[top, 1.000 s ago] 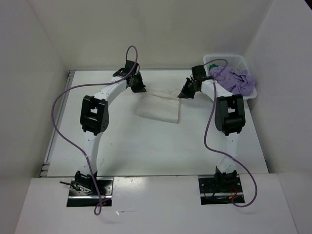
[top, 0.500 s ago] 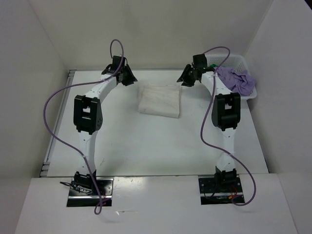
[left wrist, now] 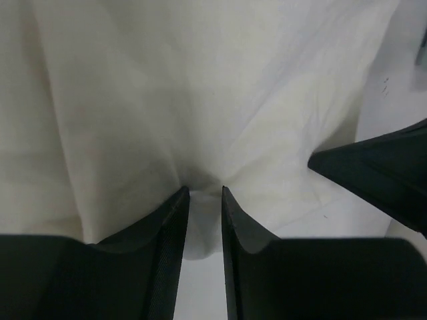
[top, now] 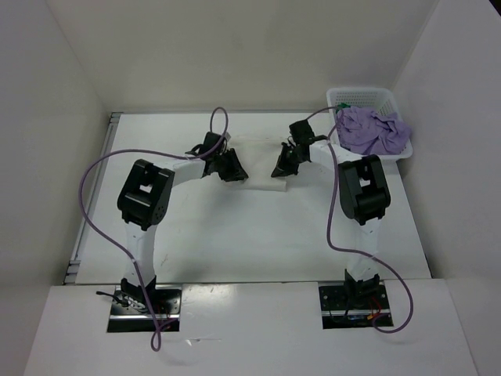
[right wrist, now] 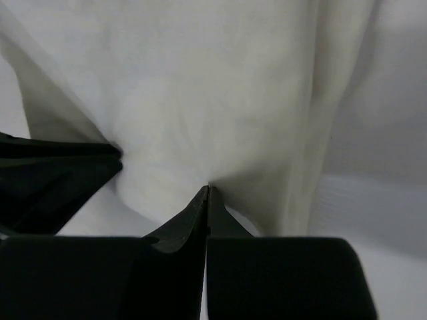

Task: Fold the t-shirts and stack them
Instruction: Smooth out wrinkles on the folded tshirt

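Note:
The white t-shirt (top: pixel 258 160) lies folded on the table between my two grippers. It fills the left wrist view (left wrist: pixel 200 87) and the right wrist view (right wrist: pixel 220 87). My left gripper (top: pixel 233 168) sits at its left near edge. Its fingers stand narrowly apart with a pucker of white cloth between the tips (left wrist: pixel 205 190). My right gripper (top: pixel 282 166) is at the right near edge, jaws pressed together on a crease of the cloth (right wrist: pixel 208 188). A lilac t-shirt (top: pixel 372 129) is heaped in the basket, and a bit of green t-shirt (top: pixel 342 106) peeks out beside it.
The white lattice basket (top: pixel 364 92) stands at the back right corner of the table. White walls close in the table on the back and both sides. The right gripper's dark finger (left wrist: pixel 380 173) shows in the left wrist view, the left's (right wrist: pixel 53 177) in the right.
Both grippers came down from the shirt's far corners to its near edge, opened on the way, and the right one closed on the white cloth.

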Robot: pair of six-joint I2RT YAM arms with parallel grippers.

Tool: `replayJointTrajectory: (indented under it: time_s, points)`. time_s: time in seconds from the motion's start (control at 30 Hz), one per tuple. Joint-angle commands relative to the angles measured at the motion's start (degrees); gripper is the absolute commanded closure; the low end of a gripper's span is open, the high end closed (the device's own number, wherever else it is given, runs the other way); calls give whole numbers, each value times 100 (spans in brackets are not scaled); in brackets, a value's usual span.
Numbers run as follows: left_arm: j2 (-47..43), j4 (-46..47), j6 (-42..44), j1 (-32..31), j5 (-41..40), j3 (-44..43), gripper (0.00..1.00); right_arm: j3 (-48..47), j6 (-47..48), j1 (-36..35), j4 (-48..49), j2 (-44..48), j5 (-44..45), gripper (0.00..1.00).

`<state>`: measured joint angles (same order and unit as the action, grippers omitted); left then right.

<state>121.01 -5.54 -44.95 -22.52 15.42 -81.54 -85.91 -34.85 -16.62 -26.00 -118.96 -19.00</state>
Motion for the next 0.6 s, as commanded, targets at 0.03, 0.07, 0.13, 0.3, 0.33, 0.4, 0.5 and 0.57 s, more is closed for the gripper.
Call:
replayJointTrajectory:
  time_s: [0.03, 0.07, 0.13, 0.3, 0.33, 0.4, 0.5, 0.57]
  points:
    - [-227, 834, -382, 125, 566, 1058, 65, 83, 66, 19, 455, -258, 159, 100]
    - [-323, 888, -435, 125, 637, 1191, 63, 83, 66, 19, 455, -347, 160, 100]
    - [-612, 950, -593, 125, 760, 1455, 60, 31, 128, 19, 455, -470, 160, 100]
    - [-1667, 985, -594, 186, 629, 2237, 44, -268, 251, 19, 245, -594, 212, 100]
    - [-2034, 985, -524, 274, 568, 2300, 32, -356, 312, 19, 244, -594, 213, 100]
    - [-2265, 601, -314, 458, 471, 2300, 19, -417, 364, 19, 174, -524, 213, 100]
    - [-2319, 326, -49, 687, 269, 2072, 0, -470, 365, -34, 121, -375, 73, 96]
    - [-2109, 326, 4, 810, 198, 2019, 0, -471, 418, -95, 69, -243, 72, 89]
